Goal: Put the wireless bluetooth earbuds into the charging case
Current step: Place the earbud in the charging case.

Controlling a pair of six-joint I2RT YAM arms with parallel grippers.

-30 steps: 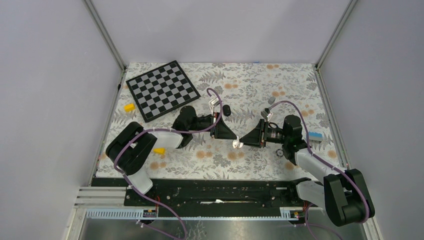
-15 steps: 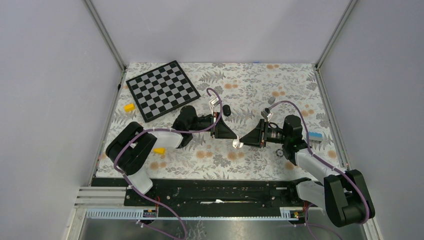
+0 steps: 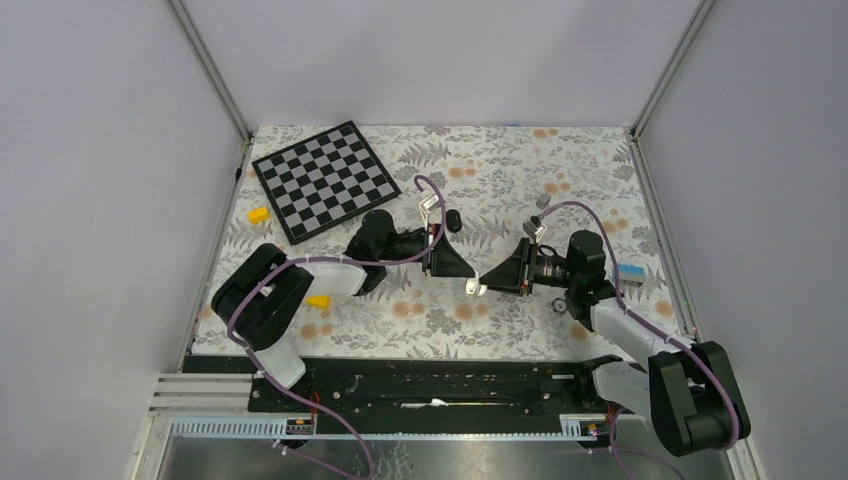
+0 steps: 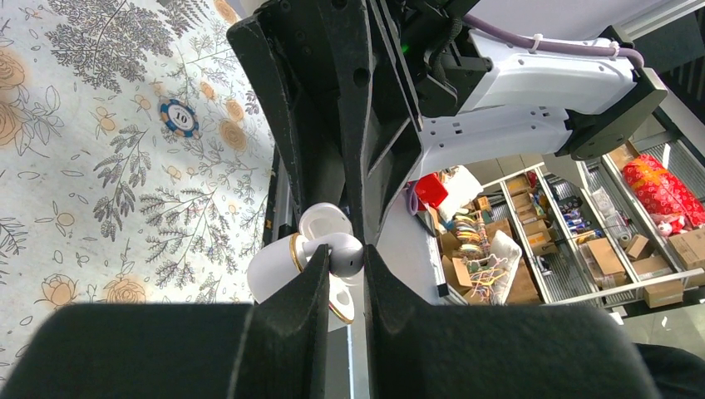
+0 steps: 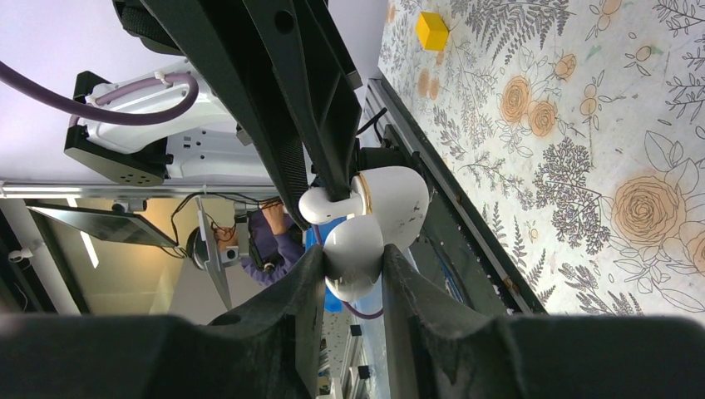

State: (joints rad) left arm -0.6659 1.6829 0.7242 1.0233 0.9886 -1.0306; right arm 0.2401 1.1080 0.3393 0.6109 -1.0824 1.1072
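Note:
Above the mat's middle, the two grippers meet tip to tip. My left gripper [image 4: 347, 253] is shut on a small white earbud [image 4: 356, 256], its narrow end at the gold rim of the charging case [image 4: 270, 274]. The case is white and rounded, with its lid [image 4: 326, 223] swung open. My right gripper [image 5: 353, 253] is shut on one white half of the case [image 5: 353, 241]; the gold-rimmed half [image 5: 397, 199] sticks out past its fingers, and the earbud [image 5: 320, 205] touches it. From above, the case [image 3: 474, 289] is a small white spot between the left gripper [image 3: 464, 274] and right gripper [image 3: 486, 283].
A chessboard [image 3: 325, 180] lies at the back left. Yellow blocks [image 3: 259, 214] [image 3: 319, 301] sit on the left, a blue block [image 3: 629, 270] on the right. A black oval pebble [image 3: 453, 220] and a small grey piece [image 3: 542, 200] lie behind the grippers. A poker chip [image 3: 559, 304] rests beside the right arm.

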